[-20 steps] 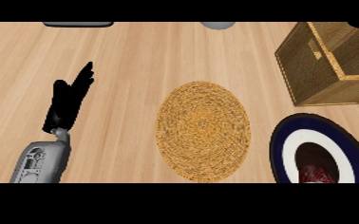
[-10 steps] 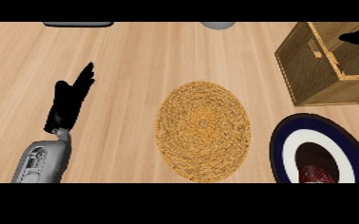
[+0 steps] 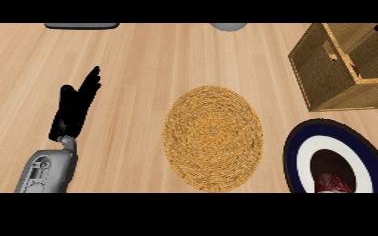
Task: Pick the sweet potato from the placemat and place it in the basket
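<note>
- Reddish sweet potato (image 3: 334, 182) lies at the lower right, on a dark-rimmed plate (image 3: 297, 150).
- Straw placemat (image 3: 212, 138) sits at centre.
- Left hand (image 3: 74, 111) rests at the left, fingers straight, released.
- Basket (image 3: 336, 75) stands at the upper right.

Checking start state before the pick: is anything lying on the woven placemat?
No, the round woven placemat lies bare on the counter; a dark red thing sits on the blue-rimmed plate at the lower right instead.
</note>
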Robot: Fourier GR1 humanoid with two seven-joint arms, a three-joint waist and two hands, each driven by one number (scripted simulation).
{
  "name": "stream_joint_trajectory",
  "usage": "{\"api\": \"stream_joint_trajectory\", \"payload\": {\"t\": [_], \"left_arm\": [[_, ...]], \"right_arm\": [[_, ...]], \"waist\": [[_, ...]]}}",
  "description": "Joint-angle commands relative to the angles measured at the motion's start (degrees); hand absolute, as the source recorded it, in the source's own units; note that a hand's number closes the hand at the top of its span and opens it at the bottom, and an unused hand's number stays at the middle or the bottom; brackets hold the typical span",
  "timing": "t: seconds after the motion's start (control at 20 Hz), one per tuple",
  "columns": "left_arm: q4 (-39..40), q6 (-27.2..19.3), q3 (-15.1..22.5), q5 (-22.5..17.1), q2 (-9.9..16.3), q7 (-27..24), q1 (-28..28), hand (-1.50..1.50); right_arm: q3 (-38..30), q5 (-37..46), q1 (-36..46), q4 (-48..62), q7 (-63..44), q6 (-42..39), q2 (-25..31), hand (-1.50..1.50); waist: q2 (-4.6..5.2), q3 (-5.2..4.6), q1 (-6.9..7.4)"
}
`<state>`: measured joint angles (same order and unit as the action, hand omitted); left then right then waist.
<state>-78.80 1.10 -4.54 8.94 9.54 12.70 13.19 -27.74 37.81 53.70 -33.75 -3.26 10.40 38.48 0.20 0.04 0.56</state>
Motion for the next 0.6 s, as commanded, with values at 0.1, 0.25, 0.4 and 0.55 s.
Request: {"api": "stream_joint_trajectory", "payload": {"t": [0.1,0.25,0.4,0.55], "left_arm": [[-0.7,0.9,-1.0,-0.7,1.1,0.6,0.0,0.00],[-3.8,-1.1,1.4,0.9,-1.5,0.8,-4.1,0.00],[-1.9,1.6,-2.2,-1.3,2.5,2.0,-0.1,0.00],[-2.4,0.9,-0.7,-1.0,0.1,-0.9,-4.1,0.00]], "right_arm": [[-4.8,-3.5,-1.1,1.3,-2.8,0.6,6.5,-1.50],[-10.5,-9.2,-6.9,-0.7,0.1,-1.9,9.9,-1.50],[-13.3,-11.9,-12.2,0.0,2.4,-6.1,14.2,-1.50],[-17.4,-15.7,-16.6,3.9,8.4,-11.0,19.4,-1.50]], "waist": [[-0.05,-0.02,-0.14],[-0.41,0.01,-0.97],[-0.36,0.00,-1.49],[-0.18,0.05,-0.92]]}}
